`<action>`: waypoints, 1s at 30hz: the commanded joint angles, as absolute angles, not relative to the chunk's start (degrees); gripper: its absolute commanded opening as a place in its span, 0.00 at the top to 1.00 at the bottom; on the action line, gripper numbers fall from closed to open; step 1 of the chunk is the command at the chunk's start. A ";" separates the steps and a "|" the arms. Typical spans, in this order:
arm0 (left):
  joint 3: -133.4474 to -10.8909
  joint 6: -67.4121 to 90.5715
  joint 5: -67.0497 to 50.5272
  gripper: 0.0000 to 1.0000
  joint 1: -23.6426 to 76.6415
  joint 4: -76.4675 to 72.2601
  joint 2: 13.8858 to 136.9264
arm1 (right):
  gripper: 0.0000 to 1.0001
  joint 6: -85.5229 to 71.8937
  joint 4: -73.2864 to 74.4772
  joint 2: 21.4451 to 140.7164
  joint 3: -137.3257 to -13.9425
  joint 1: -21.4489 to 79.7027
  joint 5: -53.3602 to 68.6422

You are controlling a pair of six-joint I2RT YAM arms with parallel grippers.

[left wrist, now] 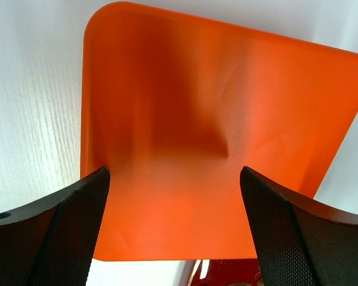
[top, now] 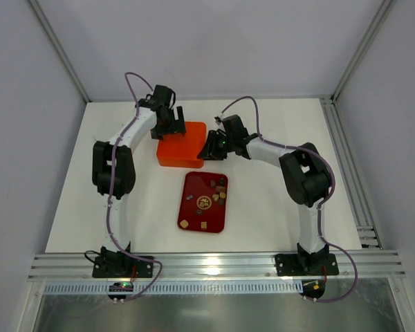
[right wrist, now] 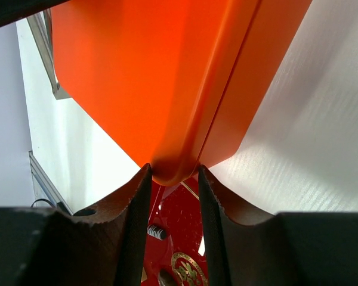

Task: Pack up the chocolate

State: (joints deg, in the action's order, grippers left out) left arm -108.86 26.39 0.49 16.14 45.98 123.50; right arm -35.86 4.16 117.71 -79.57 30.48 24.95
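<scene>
The right gripper (right wrist: 173, 174) is part open at a rounded corner of the orange box (top: 183, 149), not gripping it. In the top view this gripper sits at the 3 o'clock side of the box. The left gripper (left wrist: 174, 174) is spread wide and holds nothing; the smooth orange surface fills the space beyond its fingers (left wrist: 77, 214), and contact with it cannot be confirmed. In the top view it sits over the 11 o'clock corner of the box.

The chocolate pieces (top: 203, 225) lie scattered in the red tray (top: 192, 209), clear of both grippers: at 6 o'clock from the right gripper and at 5 o'clock from the left gripper. The tray lies just beside the box, at its 6 o'clock, on the white table (top: 256, 214). A corner of the tray shows below the fingertips in both wrist views.
</scene>
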 commanded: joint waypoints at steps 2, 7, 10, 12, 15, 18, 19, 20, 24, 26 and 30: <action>-106.61 25.05 -1.49 0.12 16.44 51.85 128.50 | 0.61 -32.52 12.30 119.97 -77.87 32.08 21.27; -107.31 24.00 -2.19 0.11 16.52 52.73 128.06 | 0.45 -33.49 10.63 119.53 -81.03 28.39 23.55; -108.80 22.50 -1.50 0.11 16.96 54.75 128.76 | 0.38 -33.22 10.64 119.44 -84.72 26.20 23.38; -109.51 21.63 -1.23 0.11 17.31 55.72 129.28 | 0.36 -33.40 10.20 119.97 -87.61 25.14 23.38; -110.74 21.18 -0.97 0.11 17.40 56.69 129.81 | 0.35 -35.06 8.71 122.07 -92.09 22.77 24.08; -112.14 20.66 -0.44 0.11 17.58 57.74 130.52 | 0.34 -36.30 7.47 125.06 -97.00 21.45 24.17; -112.67 20.57 -0.44 0.11 17.67 58.01 130.69 | 0.34 -36.30 8.51 126.29 -98.86 21.10 24.17; -113.63 20.22 -0.44 0.11 17.75 58.70 131.22 | 0.34 -36.12 9.13 127.34 -100.70 20.83 24.43; -115.48 19.86 -0.53 0.11 18.02 60.03 132.10 | 0.33 -36.12 11.16 133.57 -109.75 20.65 25.57; -116.36 19.69 -0.44 0.11 18.19 60.55 132.97 | 0.32 -36.38 10.81 134.99 -111.61 20.65 26.27; -118.65 19.07 1.40 0.11 18.37 62.31 134.55 | 0.28 -37.09 8.79 136.84 -113.46 20.65 27.16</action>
